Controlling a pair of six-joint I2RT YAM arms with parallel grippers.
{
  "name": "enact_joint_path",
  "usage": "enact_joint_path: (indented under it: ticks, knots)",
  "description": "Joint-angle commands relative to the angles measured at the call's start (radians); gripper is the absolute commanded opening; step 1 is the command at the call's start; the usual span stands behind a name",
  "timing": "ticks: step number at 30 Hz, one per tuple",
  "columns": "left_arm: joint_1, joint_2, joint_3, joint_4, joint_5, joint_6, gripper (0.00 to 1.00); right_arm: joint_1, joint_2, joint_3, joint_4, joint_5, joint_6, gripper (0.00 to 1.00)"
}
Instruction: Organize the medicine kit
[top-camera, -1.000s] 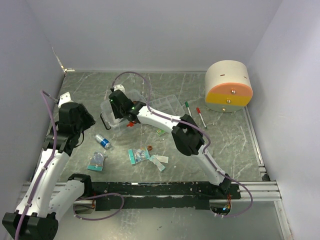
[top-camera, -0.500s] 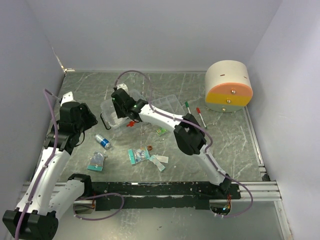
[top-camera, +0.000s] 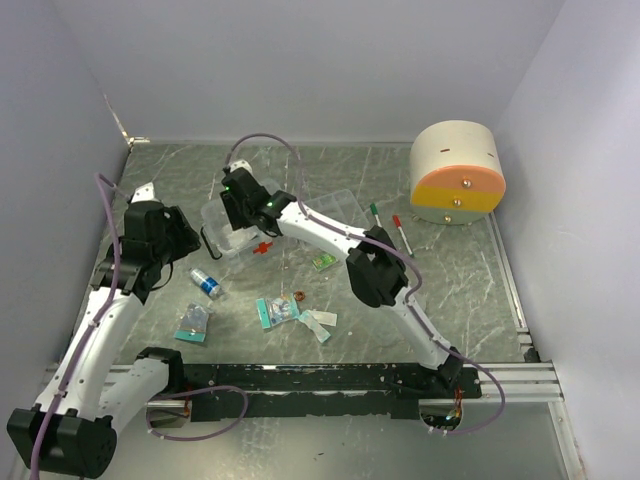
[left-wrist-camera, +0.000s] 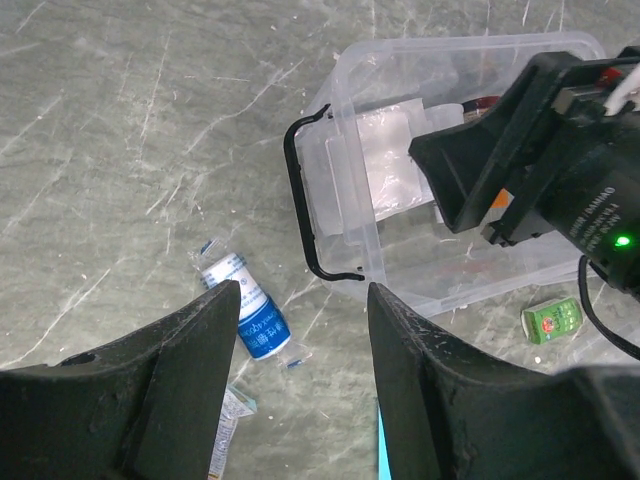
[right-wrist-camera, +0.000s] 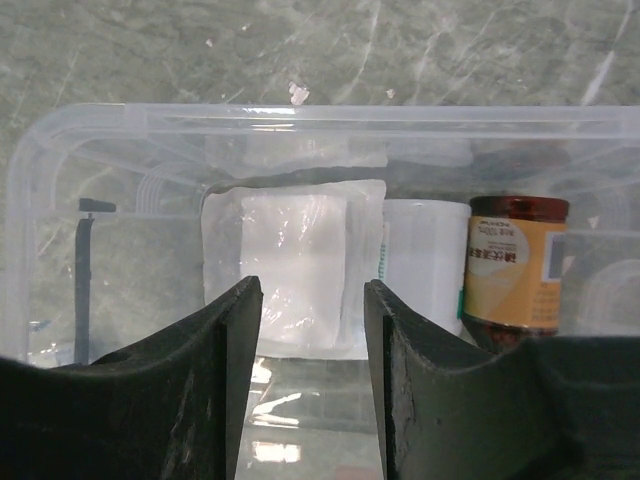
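Left hand (left-wrist-camera: 303, 300), right hand (right-wrist-camera: 312, 290): both gaping, empty. Only your right wrist shows the white packet (right-wrist-camera: 290, 250) and bottle (right-wrist-camera: 515, 265) inside the medicine kit (right-wrist-camera: 300, 115).

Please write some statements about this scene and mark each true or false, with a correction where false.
1. The right gripper hangs over the medicine kit with open, empty jaws. True.
2. The left gripper holds the blue-and-white bottle. False: it is open, and the bottle lies on the table.
3. A brown bottle with an orange label is inside the kit. True.
4. The kit's handle is red. False: it is black.
5. The red pen lies inside the kit. False: it lies on the table near the drum.
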Motion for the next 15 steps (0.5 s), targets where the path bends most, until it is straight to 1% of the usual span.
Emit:
enact_joint_path:
  ticks: [1,4,8,15]
  knots:
    - [0.008,0.019,0.005,0.029,0.025,0.005,0.65,-0.003,0.066,0.075,-0.079,-0.032,-0.043,0.46]
    - [0.008,0.049,0.005,0.037,0.048,-0.007,0.66,-0.004,0.07,0.083,-0.105,-0.038,-0.042,0.46]
    - [0.008,0.093,0.002,0.052,0.065,-0.038,0.67,-0.005,0.032,0.059,-0.146,-0.04,-0.018,0.46]
    - [0.008,0.168,0.001,0.121,0.113,-0.089,0.73,-0.003,-0.036,-0.005,-0.225,-0.07,0.033,0.47]
